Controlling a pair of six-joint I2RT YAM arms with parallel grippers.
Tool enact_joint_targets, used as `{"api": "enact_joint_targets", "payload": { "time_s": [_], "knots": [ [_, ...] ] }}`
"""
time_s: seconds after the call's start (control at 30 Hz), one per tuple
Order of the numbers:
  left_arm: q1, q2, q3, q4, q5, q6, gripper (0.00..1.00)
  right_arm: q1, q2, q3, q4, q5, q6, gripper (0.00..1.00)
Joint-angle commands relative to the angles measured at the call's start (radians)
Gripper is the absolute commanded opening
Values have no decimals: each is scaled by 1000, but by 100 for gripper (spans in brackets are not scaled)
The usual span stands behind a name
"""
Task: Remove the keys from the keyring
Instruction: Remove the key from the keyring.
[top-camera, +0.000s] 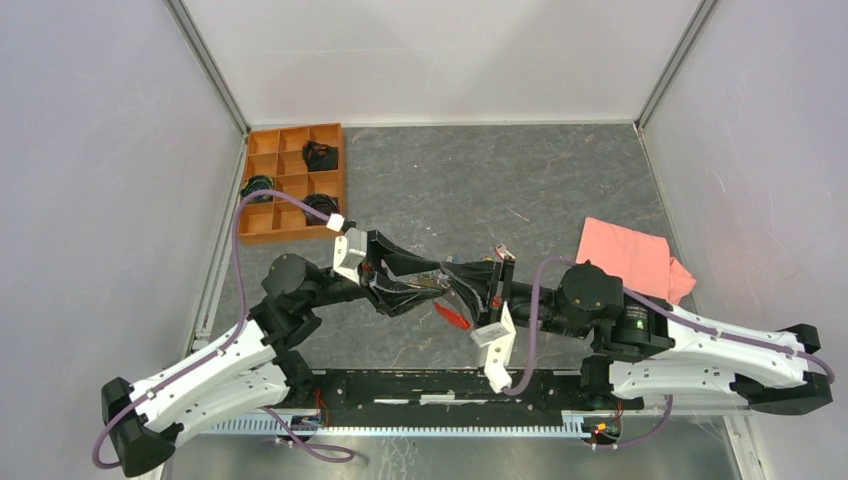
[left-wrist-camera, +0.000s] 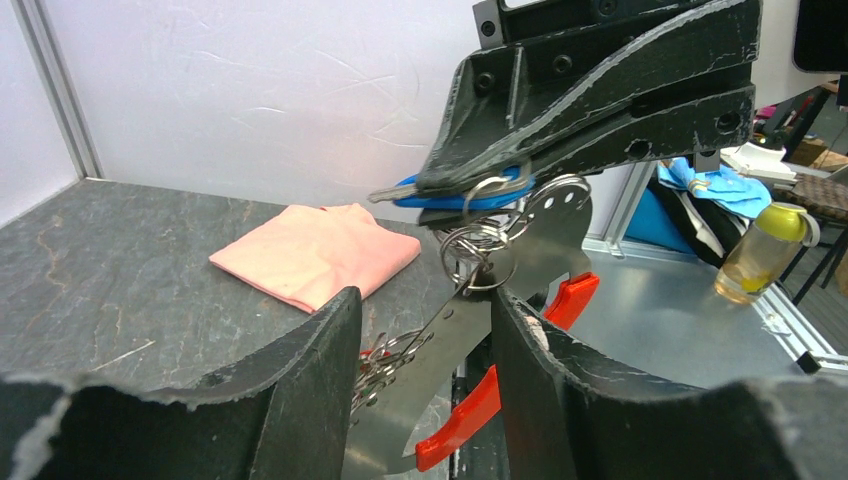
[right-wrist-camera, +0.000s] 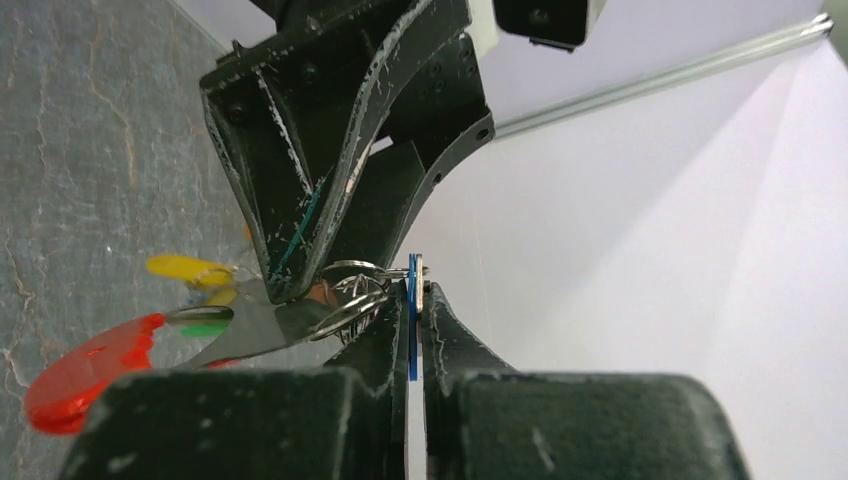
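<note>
Counted two arms, meeting above the middle of the counter (top-camera: 560, 180). Found the right gripper (right-wrist-camera: 414, 295) pinched tight on one blue key (left-wrist-camera: 450, 200), held edge-on off the surface. Found the left gripper (left-wrist-camera: 425, 305) with jaws partway apart, the strap (left-wrist-camera: 455, 350) of the keyring (left-wrist-camera: 480, 262) and some key blades lying between them; cannot tell whether gripped. Counted three coloured heads in the right wrist view: the blue key, one yellow key (right-wrist-camera: 185, 268), one green key (right-wrist-camera: 205, 326); any others hidden. Noted several linked wire rings at the keyring, number unclear, just under the blue key, with the single red-edged strap hanging below both grippers. Counted one pink cloth (top-camera: 628, 258), folded, at right, well apart from the grippers. Counted one orange compartment tray (top-camera: 290, 237) at the far left, with dark items in three of its cells. Recorded a dark grey, stone-patterned counter, pale walls (top-camera: 440, 50) on three sides, and metal frame posts (top-camera: 205, 60) at the two far corners.
</note>
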Motion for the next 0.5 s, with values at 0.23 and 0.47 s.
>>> {"api": "enact_joint_targets", "payload": {
  "time_s": [0.23,0.47],
  "knots": [
    [-7,-34,75,-25,116,140,59,8,-129,-82,130,-234,-92,1],
    [-7,-22,111,-11,193,122,49,8,-154,-82,133,-312,-86,1]
  ]
}}
